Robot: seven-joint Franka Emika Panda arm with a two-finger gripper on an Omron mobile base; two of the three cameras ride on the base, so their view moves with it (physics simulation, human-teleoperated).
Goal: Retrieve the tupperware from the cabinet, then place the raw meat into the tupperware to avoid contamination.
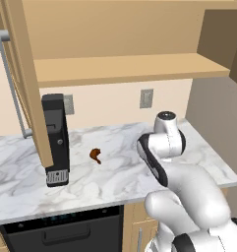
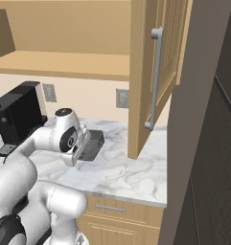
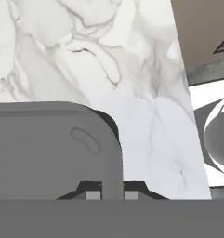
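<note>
Above the marble counter (image 1: pixel 21 162), the cabinet (image 1: pixel 120 69) stands open, its shelf bare. I hold the tupperware (image 2: pixel 92 144) low over the counter, gripper (image 3: pixel 108 194) clenched on its wall. The raw meat (image 1: pixel 95 155) lies beside the black appliance (image 1: pixel 56 138); next, I judge, set the box down near it.

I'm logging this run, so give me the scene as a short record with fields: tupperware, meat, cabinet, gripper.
tupperware: grey box at the gripper, over the marble counter
raw meat: reddish-brown piece lying on the counter, outside the tupperware
cabinet: doors open, wooden shelf visible
black appliance: standing left of the meat
gripper: tips either side of the tupperware rim, apparently gripping it
</note>
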